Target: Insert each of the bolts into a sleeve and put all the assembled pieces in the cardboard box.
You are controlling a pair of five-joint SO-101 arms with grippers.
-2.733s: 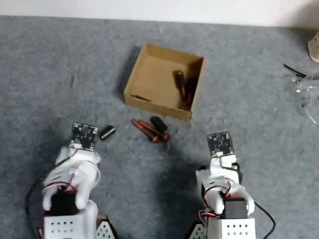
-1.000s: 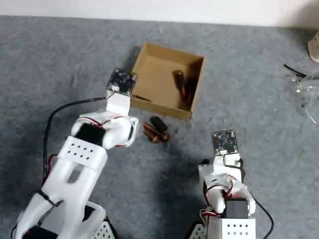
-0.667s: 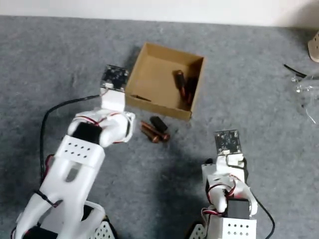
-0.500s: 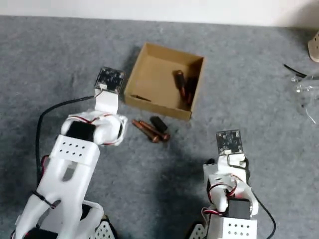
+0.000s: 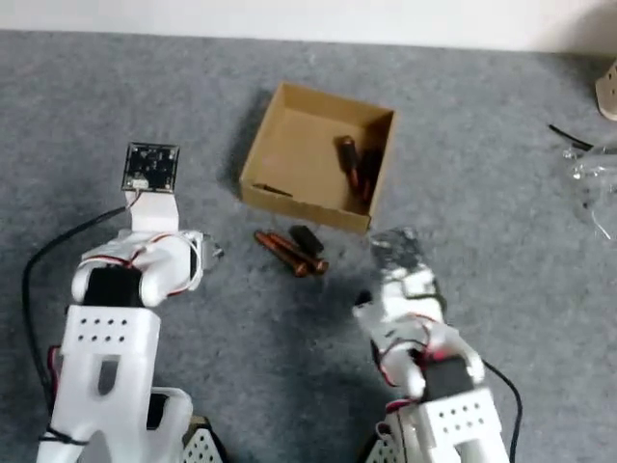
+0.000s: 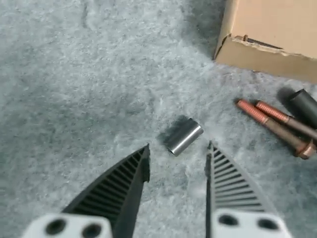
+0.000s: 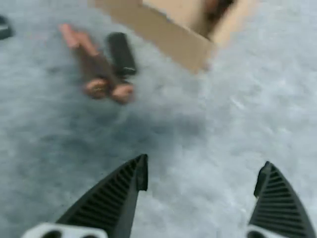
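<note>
A small grey sleeve (image 6: 183, 136) lies on the grey carpet just beyond the tips of my open left gripper (image 6: 176, 159), touching neither finger. Two copper bolts (image 6: 273, 125) lie side by side to its right, with a black sleeve (image 6: 303, 104) beside them, in front of the cardboard box (image 6: 267, 44). From above, the bolts (image 5: 289, 253) and black sleeve (image 5: 307, 238) sit near the box's front wall (image 5: 304, 204). A bolt with dark sleeves (image 5: 352, 164) lies inside. My right gripper (image 7: 204, 171) stands open above bare carpet, short of the bolts (image 7: 94, 62).
The left arm (image 5: 135, 275) stands left of the bolts, the right arm (image 5: 410, 309) below and right of them. A clear plastic item with a black cable (image 5: 588, 174) lies at the far right edge. A beige object (image 5: 607, 92) shows at the right edge.
The left arm reached out toward the box's left corner, then swung back left over the grey sleeve. The right arm has moved forward and left toward the bolts.
</note>
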